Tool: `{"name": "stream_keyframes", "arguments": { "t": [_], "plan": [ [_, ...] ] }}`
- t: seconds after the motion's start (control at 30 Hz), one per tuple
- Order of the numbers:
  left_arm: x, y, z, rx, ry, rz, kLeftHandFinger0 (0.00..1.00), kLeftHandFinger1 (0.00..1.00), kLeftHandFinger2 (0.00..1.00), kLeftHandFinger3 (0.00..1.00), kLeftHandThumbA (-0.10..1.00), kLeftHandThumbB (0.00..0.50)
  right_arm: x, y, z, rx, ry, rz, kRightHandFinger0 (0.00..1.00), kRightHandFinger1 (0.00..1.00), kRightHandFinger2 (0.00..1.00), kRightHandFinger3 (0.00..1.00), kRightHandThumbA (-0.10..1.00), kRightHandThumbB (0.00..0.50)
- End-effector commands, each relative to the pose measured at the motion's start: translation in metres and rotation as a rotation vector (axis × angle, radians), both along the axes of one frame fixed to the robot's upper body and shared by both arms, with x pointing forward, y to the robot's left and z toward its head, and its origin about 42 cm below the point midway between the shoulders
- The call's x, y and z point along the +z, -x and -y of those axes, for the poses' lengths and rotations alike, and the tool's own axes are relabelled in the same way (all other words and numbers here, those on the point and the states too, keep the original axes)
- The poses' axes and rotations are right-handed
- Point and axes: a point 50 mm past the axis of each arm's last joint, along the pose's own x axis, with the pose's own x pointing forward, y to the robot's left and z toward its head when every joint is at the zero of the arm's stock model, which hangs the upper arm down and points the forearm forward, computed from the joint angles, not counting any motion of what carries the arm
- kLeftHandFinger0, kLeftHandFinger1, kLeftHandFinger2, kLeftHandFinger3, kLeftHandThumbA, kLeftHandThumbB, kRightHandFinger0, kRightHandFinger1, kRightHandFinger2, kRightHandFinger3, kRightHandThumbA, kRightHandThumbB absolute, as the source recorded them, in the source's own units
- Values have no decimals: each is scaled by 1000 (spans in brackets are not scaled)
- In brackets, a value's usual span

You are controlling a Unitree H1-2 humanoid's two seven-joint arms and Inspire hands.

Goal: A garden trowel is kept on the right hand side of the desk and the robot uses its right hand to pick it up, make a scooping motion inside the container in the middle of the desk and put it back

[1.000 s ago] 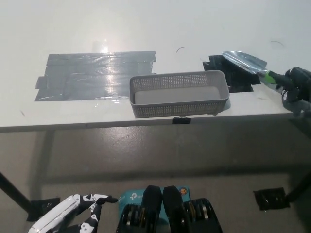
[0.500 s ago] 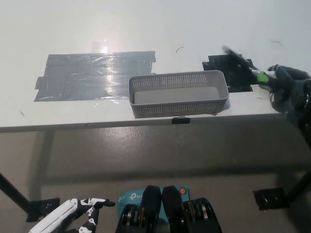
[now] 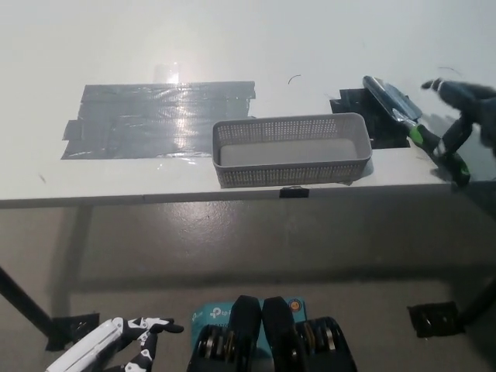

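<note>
Trowel (image 3: 403, 118) lies near the right edge of the tabletop (image 3: 232, 39), slanting from back to front. Its dark metal blade rests on a patch of black tape (image 3: 358, 104), and its green and black handle points toward the front right corner, the end reaching the front edge. The black right hand (image 3: 467, 108) hangs just beside the handle on its right side, fingers (image 3: 435, 84) spread wide apart and closed around nothing. One finger comes down very close to the handle, and whether it touches cannot be told.

The grey mesh container (image 3: 291, 167) stands in the middle of the tabletop, close to the front edge, its long side parallel to that edge and its inside bare. Its right end is near the trowel's blade but apart from it. A broad patch of grey tape (image 3: 151, 120) covers the tabletop left of the container, reaching behind its back left corner.

The white left hand (image 3: 116, 349) is held beyond the front edge, above the tabletop's level, fingers loosely apart and holding nothing.
</note>
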Motion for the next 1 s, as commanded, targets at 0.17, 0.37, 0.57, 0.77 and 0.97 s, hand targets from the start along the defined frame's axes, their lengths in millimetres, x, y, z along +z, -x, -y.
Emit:
{"name": "stream_keyframes", "arguments": {
  "t": [0.17, 0.37, 0.57, 0.77, 0.97],
  "plan": [
    [8, 8, -6, -5, -20, 45, 1000, 946, 831, 873, 1000, 500, 64, 58, 4, 84, -83, 219, 1000, 1000, 1000, 1000, 992, 500],
    [4, 7, -5, -16, -4, 49, 1000, 930, 809, 874, 1000, 500, 16, 160, 0, 94, -175, 460, 1000, 1000, 1000, 1000, 568, 282],
    [2, 3, -6, -9, -11, 34, 1000, 962, 833, 896, 1000, 500, -86, 246, -22, -9, -309, 520, 1000, 1000, 1000, 1000, 356, 168],
    [1, -3, -4, 0, -4, 42, 1000, 972, 805, 864, 1000, 500, -153, 299, -35, -16, -354, 454, 1000, 1000, 1000, 1000, 297, 199],
    [2, -19, -2, 1, -15, 92, 999, 924, 805, 854, 1000, 500, -171, 283, -12, 11, -456, 321, 1000, 1000, 1000, 1000, 234, 195]
  ]
}}
